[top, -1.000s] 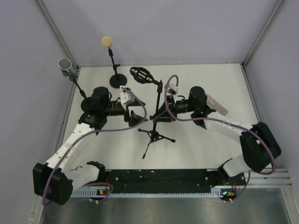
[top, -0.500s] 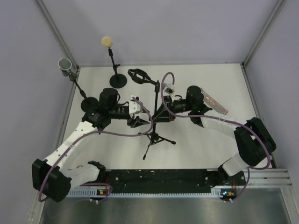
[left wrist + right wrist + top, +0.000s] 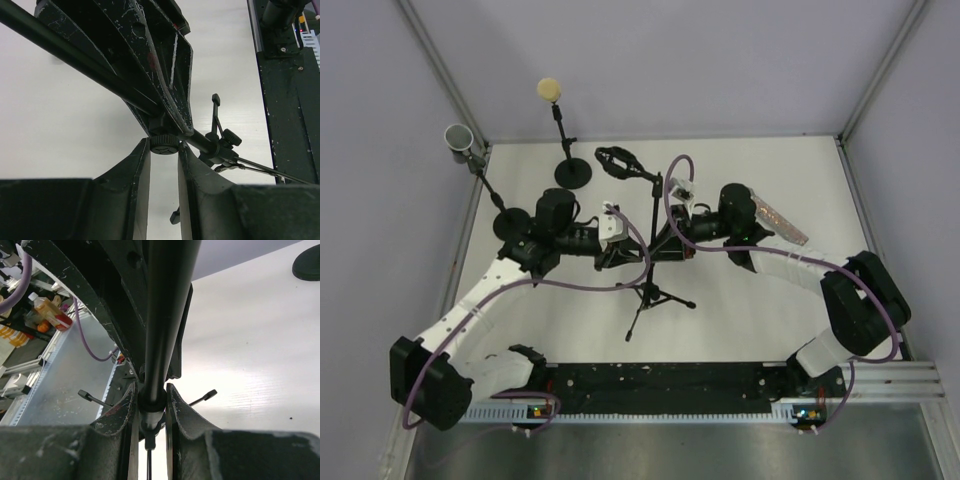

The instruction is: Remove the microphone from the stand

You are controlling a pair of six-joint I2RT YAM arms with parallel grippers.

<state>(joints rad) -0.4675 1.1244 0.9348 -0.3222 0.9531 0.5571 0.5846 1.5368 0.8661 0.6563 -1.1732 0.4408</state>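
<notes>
- Steadying the stand [image 3: 642,305] and working its knob is judged to be the step in hand: the stand is gripped by both arms at mid-height, and the microphone [image 3: 618,160] is not yet touched.
- The right pincer [image 3: 151,387] is clamped on the pole [image 3: 165,315], a finger on each side, no gap being seen.
- The left pincer [image 3: 163,146] is set about a small ribbed knob [image 3: 164,142] just beside the pole; its fingertips appear to touch the knob on both sides, so a grip is taken to be made.
- The microphone is found in the upper middle of the top view, slightly left of centre, carried at the head of the pole and well apart from both pincers.
- Its long axis is judged to run from upper left to lower right of the frame, the free end pointing to the upper left; the mount cannot be made out in detail.
- A turn of the knob is probably called for next, the pole being held fast by the right pincer so that the stand is not twisted or tipped on the desk [image 3: 770,180].
- One pincer would then have to be freed and brought up to the microphone, which should be drawn out along its axis rather than pried sideways.
</notes>
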